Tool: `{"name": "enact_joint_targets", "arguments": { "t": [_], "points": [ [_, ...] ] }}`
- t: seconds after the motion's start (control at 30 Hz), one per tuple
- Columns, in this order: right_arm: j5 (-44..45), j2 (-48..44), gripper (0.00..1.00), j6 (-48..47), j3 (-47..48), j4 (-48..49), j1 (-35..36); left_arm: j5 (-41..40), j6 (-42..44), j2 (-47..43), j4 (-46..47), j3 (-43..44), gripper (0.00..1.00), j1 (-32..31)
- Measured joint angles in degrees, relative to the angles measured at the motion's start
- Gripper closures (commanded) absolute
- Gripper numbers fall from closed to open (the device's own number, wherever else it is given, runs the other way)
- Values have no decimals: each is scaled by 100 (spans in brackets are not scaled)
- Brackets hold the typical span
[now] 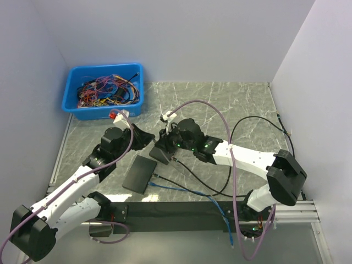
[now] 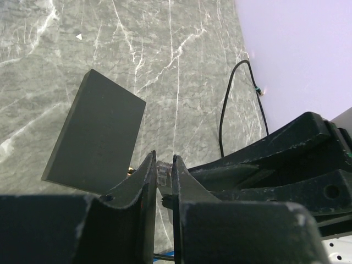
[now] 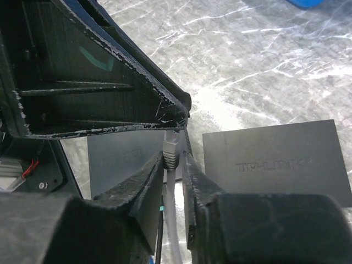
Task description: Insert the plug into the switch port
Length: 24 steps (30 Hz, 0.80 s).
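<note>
The job is at the hand-over stage: the plug (image 2: 163,169) is held in the air above the counter (image 1: 231,104) and has not yet reached the switch (image 1: 139,173), which lies flat on the marble just below and to the near side of where the two arms meet. The left fingers (image 2: 147,171) are pressed almost together and pinch the clear tip of the plug. The right wrist view shows the right fingers (image 3: 157,171) standing narrow on either side of the pale boot (image 3: 171,149) just behind that tip, with the white cable (image 3: 172,214) running down between them. I cannot tell from the pictures whether they already bear on the boot or only flank it. The switch shows its lettered top face, and its port side is the right-hand edge in the top view, where the cables plug in, so the sockets point to the right. By my reading, the next move needs one hand to take a firm hold of the boot or cable, square to the plug, before the other lets go. The plug then has to be turned level with the port edge of the switch and pushed straight in. As the switch is loose on the counter, the free hand may well be needed to brace it against the push.
</note>
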Motion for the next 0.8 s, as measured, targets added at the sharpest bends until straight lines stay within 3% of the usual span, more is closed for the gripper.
{"name": "enact_joint_targets", "arguments": {
  "t": [0.3, 0.4, 0.5, 0.53, 0.6, 0.8],
  "points": [
    [0, 70, 100, 17, 9, 59, 11, 0, -2, -42, -24, 0, 99, 13],
    [-2, 70, 100, 22, 9, 138, 13, -2, 2, -105, -26, 0, 97, 28],
    [-44, 70, 100, 37, 7, 219, 13, -4, 24, -199, -24, -9, 79, 39],
    [-72, 70, 100, 42, 4, 258, 13, -11, 44, -238, -26, -11, 64, 46],
    [-127, 70, 100, 61, -20, 356, 7, 4, 76, -328, -2, -22, 51, 48],
    [-734, -13, 100, 273, -385, 772, -310, 52, 186, -1034, 400, -286, 40, 31]
  ]
}}
